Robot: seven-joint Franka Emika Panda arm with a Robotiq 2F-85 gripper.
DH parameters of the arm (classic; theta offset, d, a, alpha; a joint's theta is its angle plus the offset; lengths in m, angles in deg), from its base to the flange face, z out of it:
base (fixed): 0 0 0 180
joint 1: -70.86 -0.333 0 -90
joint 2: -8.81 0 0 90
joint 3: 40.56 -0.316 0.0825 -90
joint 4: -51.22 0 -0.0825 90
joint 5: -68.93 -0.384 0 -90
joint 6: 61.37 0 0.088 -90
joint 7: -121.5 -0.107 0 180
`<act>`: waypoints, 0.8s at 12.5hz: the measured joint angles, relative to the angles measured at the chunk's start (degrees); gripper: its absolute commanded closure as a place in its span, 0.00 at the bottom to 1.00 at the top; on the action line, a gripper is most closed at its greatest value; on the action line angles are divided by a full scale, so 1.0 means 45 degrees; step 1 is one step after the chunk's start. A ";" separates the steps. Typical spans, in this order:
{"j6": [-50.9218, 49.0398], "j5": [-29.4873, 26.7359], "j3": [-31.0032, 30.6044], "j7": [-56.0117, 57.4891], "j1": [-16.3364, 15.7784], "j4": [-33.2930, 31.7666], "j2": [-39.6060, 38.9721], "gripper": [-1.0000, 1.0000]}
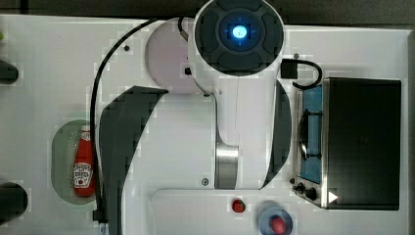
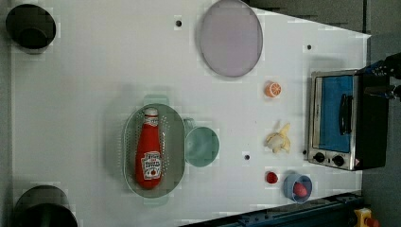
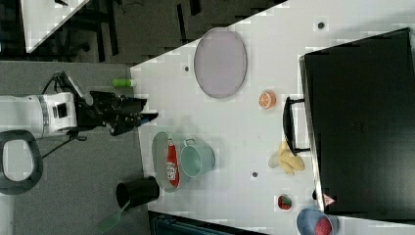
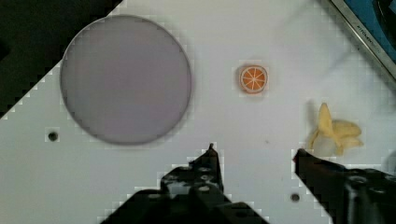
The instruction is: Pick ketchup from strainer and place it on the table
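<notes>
1. The arm (image 1: pixel 230 112) was white with dark grey side panels and a silver metal band.
2. Its round dark grey cap (image 1: pixel 239 33) carried a glowing blue light.
3. A black cable (image 1: pixel 105 78) looped along it.
4. The claw (image 4: pixel 254 156) was black, with bolts on its fingers (image 4: pixel 208 165).

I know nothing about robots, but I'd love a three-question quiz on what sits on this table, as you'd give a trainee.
1. True or false: the red squeeze ketchup bottle with a white cap lies inside the pale green oval plastic strainer.
2. In the left view, which touches the strainer's right side? A) the round green cup B) the round grey plate C) the orange slice
3. Fill in: the robot's black gripper has its fingers ____ above the white tabletop.

Key: 1 true; 2 A; 3 open, holding nothing.
</notes>
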 measured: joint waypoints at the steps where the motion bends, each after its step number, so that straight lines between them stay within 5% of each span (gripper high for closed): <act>1: -0.0384 -0.0260 -0.0713 0.0000 0.0736 -0.0634 0.0458 0.21; 3: -0.1294 -0.0586 -0.1563 0.0000 0.1440 -0.1753 0.1495 0.00; 10: -0.0828 -0.0586 -0.5394 -0.0002 0.1220 -0.1480 0.1241 0.00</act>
